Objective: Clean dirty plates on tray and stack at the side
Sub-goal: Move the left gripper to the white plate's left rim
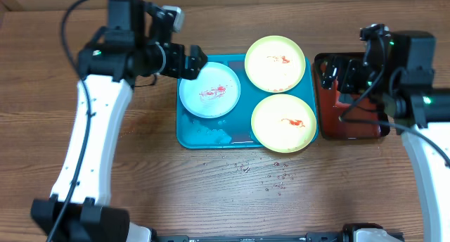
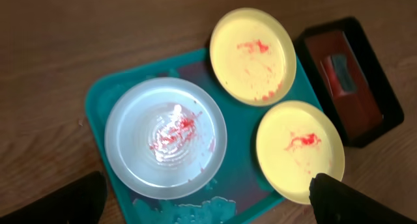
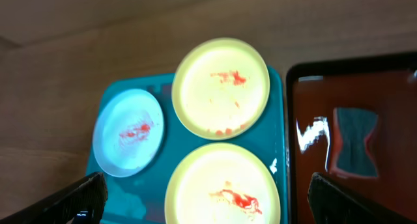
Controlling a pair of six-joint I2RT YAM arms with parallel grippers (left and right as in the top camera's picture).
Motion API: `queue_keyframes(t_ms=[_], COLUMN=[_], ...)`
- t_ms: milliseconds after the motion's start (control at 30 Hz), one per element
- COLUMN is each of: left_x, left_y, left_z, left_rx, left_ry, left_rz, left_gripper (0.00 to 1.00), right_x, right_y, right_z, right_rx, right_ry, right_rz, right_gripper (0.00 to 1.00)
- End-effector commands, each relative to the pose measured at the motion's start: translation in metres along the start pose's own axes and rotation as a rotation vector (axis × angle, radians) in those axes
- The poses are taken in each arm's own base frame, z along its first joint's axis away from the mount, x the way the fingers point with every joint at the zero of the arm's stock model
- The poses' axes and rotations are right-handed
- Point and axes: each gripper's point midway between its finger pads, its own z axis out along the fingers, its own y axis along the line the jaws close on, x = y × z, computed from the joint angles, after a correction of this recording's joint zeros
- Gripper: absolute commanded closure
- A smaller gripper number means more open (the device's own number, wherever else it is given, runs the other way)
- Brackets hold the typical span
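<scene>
1. My left gripper (image 1: 191, 62): jaws spread fully wide, nothing between them, touching nothing. Its fingers (image 2: 62, 199) show only as dark tips at the 2 lower corners of the wrist view.
2. It hangs over the far left corner of the tray (image 1: 204, 138), above the far rim of the blue plate (image 1: 209, 91) and clear of it.
3. My right gripper (image 1: 339, 74): jaws likewise spread wide and empty. It hangs over the left part of the red tray (image 1: 360, 131), which sits just right of the tray.
4. All 3 plates lie flat on the tray, each smeared red. The blue plate is at the left. The far yellow plate (image 1: 275, 62) overhangs the tray's far edge, and the near yellow plate (image 1: 283, 122) lies just beside it.
5. Both yellow plates lie between my 2 grippers, nearer the right one.
6. The red tray looks wet and holds a small grey pad (image 3: 355, 140).
7. Drops (image 1: 271, 177) dot the table (image 1: 140, 186) near the tray's front edge.
</scene>
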Motion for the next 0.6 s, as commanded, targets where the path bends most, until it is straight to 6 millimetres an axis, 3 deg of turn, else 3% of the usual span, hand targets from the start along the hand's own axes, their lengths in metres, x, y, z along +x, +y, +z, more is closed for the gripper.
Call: queue_keyframes(t_ms=[0, 133, 267, 433, 567], left_x=[0.003, 0.012, 0.01, 0.01, 0.02], left_y=[0.006, 0.016, 0.031, 0.058, 0.074], left_z=[0.022, 0.048, 0.067, 0.098, 0.129], left_rx=[-0.014, -0.009, -0.048, -0.139, -0.143], left_ry=[0.05, 0.109, 0.108, 0.124, 0.171], left_rz=[-0.003, -0.033, -0.024, 0.064, 0.186], left_gripper=[0.0, 0.0, 0.0, 0.0, 0.08], right_x=[-0.004, 0.003, 0.009, 0.011, 0.012], right_y=[0.008, 0.009, 0.005, 0.003, 0.002], right_z=[0.007, 0.019, 0.027, 0.033, 0.036], right_rx=[-0.04, -0.074, -0.065, -0.063, -0.061], right_ry=[0.015, 0.064, 0.098, 0.114, 0.121], right_rz=[-0.002, 0.013, 0.027, 0.033, 0.036], right_gripper=[0.0, 0.0, 0.0, 0.04, 0.05])
